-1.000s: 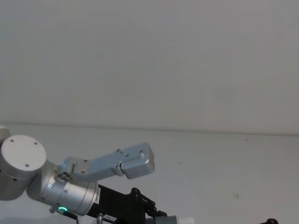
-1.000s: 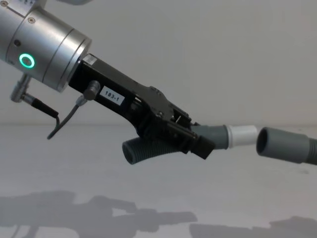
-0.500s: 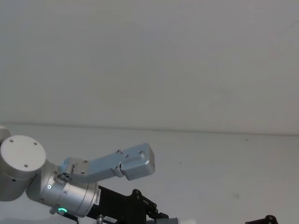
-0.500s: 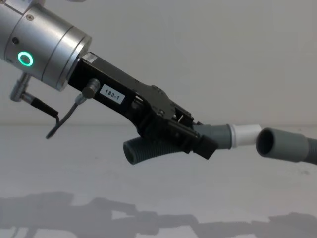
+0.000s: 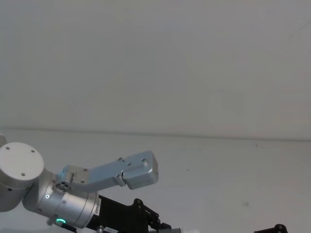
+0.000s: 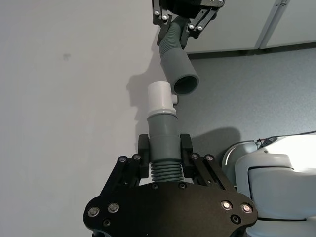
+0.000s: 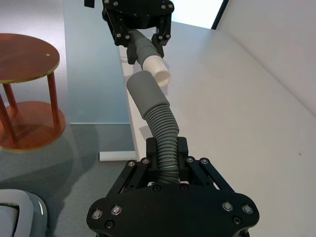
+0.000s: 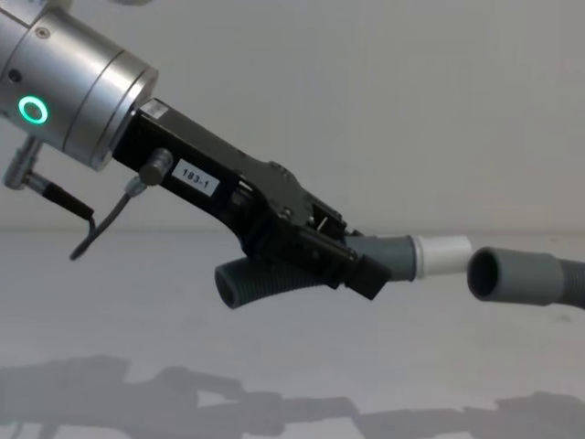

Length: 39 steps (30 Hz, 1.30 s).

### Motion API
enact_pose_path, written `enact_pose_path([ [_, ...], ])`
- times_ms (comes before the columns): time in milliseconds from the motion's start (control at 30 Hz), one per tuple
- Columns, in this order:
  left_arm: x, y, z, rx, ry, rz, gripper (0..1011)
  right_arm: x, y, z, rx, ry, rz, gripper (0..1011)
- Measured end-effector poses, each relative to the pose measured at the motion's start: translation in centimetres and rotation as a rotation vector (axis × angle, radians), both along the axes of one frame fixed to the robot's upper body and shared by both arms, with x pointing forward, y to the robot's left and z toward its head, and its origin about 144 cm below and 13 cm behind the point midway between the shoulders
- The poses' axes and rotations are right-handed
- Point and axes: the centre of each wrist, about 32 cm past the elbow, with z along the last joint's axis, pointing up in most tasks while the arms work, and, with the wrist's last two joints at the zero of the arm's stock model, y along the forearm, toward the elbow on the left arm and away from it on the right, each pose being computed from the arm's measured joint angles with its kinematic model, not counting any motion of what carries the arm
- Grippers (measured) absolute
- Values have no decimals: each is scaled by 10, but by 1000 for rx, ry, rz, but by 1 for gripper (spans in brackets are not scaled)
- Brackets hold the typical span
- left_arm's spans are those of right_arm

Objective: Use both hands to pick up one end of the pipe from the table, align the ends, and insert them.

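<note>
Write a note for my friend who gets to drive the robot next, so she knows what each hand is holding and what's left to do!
Left gripper: shut on the pipe piece with the white tip, held up off the table.
Right gripper: shut on the ribbed part of the other pipe piece, the one with the wide hollow cuff.
Where things are: both pieces are in the air, ends facing each other. The white tip sits just beside the cuff's mouth, not inside it.
Done: both pieces picked up and brought close.
Left: line the tip up with the mouth, which looks slightly off in the left wrist view, then push it in.
</note>
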Motion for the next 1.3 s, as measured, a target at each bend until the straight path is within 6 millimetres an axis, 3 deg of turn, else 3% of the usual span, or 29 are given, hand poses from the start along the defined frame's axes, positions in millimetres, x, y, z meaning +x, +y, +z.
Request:
enact_pose_path([
  [1300,-13,8,1,8,-33,66,327,-7,3,-2,-17,-19,33,204],
])
